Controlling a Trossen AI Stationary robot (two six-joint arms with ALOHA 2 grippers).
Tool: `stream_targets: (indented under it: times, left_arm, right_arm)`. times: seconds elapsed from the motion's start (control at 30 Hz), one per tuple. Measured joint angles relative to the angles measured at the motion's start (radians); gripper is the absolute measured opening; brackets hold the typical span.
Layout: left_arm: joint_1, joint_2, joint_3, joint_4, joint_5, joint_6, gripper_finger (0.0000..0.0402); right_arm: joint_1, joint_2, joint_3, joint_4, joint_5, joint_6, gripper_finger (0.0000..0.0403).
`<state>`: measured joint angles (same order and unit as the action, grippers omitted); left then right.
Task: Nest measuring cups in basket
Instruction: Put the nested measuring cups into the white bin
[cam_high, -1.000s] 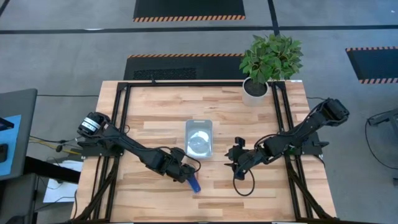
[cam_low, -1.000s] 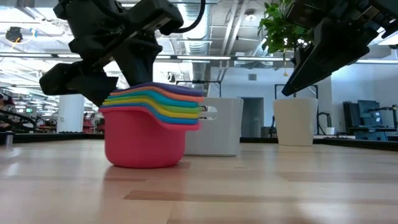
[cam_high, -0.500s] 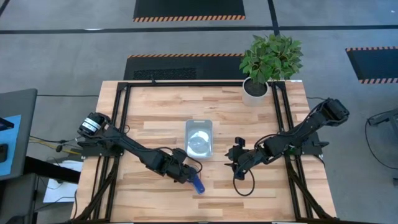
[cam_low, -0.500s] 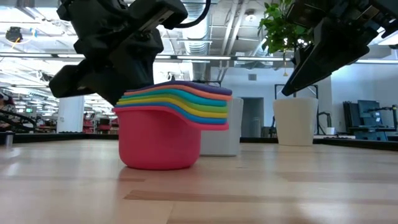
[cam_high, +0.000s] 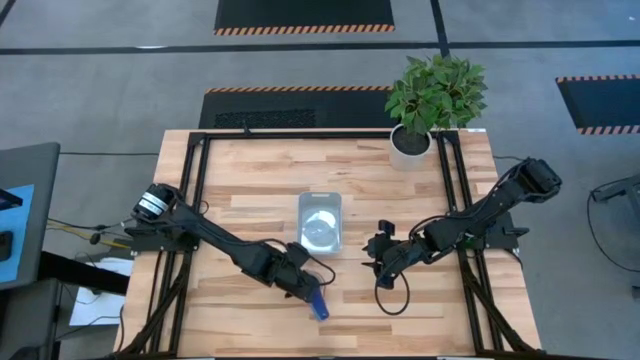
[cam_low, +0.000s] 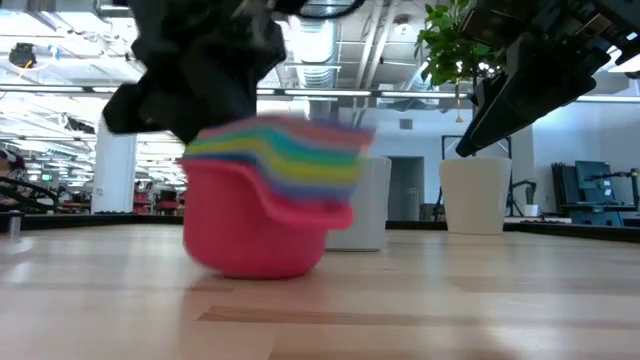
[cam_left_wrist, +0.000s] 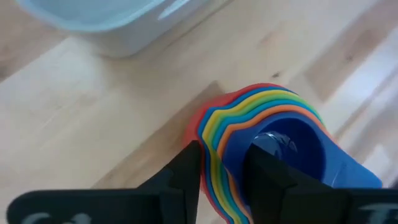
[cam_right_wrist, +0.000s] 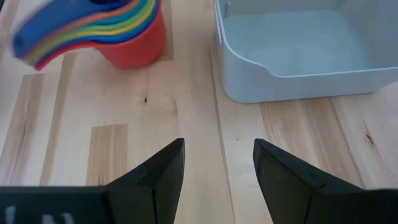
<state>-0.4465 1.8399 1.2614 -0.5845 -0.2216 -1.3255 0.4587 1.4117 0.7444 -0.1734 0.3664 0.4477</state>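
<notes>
The measuring cups sit nested in one rainbow stack, red outermost and dark blue innermost, near the table's near edge in front of the basket. The low view shows the stack blurred and tilted, handles side by side. My left gripper is shut on the stack's rim. The silvery basket rests flat on the table, with nothing in it. My right gripper hovers open to the right of the basket, touching nothing. My left gripper pinches the nested rims of the stack on the side away from the handles. One finger is inside the dark blue cup and one finger outside the red cup. It comes slanting from above. The stack is tilted; whether its base touches the table cannot be told.
A white pot with a green plant stands at the table's far right corner. Black frame rails run along the left and right sides. Bare wood lies between the basket and the stack and in front of my right gripper.
My left gripper has moved toward the table's near edge and a little right, taking the cup stack with it. The stack, upright a second ago, now stands tilted and blurred in the low view. The right arm has kept still.
</notes>
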Motion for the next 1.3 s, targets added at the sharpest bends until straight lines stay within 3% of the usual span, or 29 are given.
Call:
stream_targets:
  times: [0.17, 0.47, 0.77, 1.07, 1.3]
  left_arm:
    - [0.000, -0.001, 0.080, -0.068, -0.013, 0.031, 0.0075]
    - [0.017, -0.001, 0.260, -0.257, -0.040, 0.125, 0.0088]
    - [0.140, -0.007, 0.503, -0.506, -0.123, 0.320, 0.0082]
    - [0.368, 0.022, 0.516, -0.513, -0.076, 0.578, 0.0084]
    - [0.466, 0.116, 0.518, -0.503, 0.018, 0.722, 0.0084]
  right_arm:
    - [0.000, 0.000, 0.000, -0.008, 0.000, 0.003, 0.0217]
    - [0.000, 0.000, 0.000, -0.015, 0.000, 0.009, 0.0217]
    - [0.000, 0.000, 0.000, -0.014, -0.001, 0.008, 0.0217]
    - [0.000, 0.000, 0.000, -0.023, -0.001, 0.005, 0.0217]
    - [0.000, 0.000, 0.000, -0.063, 0.000, 0.013, 0.0217]
